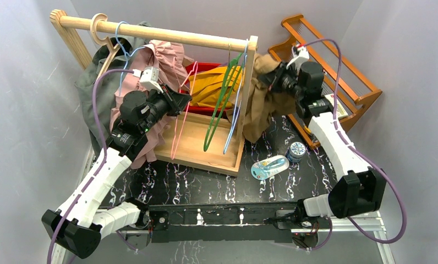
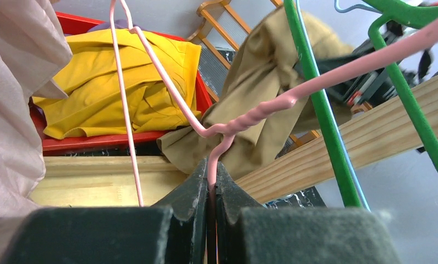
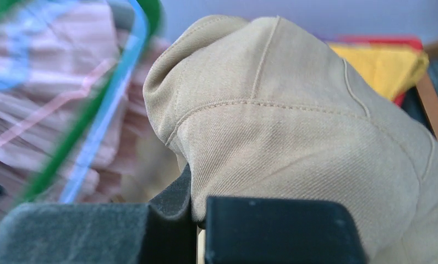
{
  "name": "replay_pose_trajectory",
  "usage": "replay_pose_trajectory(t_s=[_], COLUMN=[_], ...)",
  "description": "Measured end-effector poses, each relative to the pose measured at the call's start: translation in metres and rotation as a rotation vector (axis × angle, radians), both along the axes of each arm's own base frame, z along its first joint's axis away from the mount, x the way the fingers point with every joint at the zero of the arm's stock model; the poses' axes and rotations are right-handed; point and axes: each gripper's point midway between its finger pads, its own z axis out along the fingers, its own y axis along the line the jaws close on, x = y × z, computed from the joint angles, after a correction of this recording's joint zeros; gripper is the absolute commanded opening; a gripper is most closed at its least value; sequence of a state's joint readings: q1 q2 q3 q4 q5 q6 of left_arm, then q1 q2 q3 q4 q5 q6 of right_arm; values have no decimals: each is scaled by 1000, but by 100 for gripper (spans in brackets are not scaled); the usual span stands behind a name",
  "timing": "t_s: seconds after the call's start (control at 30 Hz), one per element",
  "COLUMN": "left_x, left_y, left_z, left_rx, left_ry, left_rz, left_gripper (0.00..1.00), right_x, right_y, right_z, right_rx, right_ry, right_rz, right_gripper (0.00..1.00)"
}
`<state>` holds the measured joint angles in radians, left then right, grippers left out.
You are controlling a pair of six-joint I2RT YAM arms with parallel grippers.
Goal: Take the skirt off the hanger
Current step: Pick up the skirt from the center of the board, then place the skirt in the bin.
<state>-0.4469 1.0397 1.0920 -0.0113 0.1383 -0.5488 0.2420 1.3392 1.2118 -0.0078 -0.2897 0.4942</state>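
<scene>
Mostly skirt (image 3: pixel 294 137) over right tool (image 3: pixel 197 223).

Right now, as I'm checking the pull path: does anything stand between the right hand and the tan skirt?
Nothing visible does: the right hand is shut on the tan twill skirt. The green plastic hanger hangs between it and the pink wire hanger pinched in the left hand.

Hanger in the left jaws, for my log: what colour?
The hanger is pink; left wrist view.

Top view high, looking down on rack (image 1: pixel 156 33); wrist views close-up, both sharing tan skirt (image 1: pixel 258 110).
</scene>
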Motion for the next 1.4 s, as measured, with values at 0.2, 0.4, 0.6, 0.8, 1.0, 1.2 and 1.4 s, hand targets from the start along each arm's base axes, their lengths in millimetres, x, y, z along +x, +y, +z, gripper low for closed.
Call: replay_pose_trajectory(t_s=[0.2,0.4,0.6,0.8,1.0,1.2,1.4], left_x=[0,0,-1,-1,-1,-1,-1], left_y=[0,-1,-1,-1,-1,-1,0], left_z=[1,2,3,3,4,3,4], left_rx=[-2,-14,-18,-21,-22,-21,-21], left_ry=[0,3,3,4,4,4,3], left_rz=[0,0,0,-1,-1,-1,-1], left_gripper=[0,0,0,0,0,0,0], right_x=[40,85,132,172,173,159,147], right_y=[18,34,55,85,100,110,140], right_z=[88,115,96,84,123,157,109], right_rx=[142,299,417,444,517,576,569], right_ry=[-158,-192,-133,-104,-148,-213,-124], right_rz=[14,21,34,58,94,144,223], right_gripper=[0,0,0,0,0,0,0])
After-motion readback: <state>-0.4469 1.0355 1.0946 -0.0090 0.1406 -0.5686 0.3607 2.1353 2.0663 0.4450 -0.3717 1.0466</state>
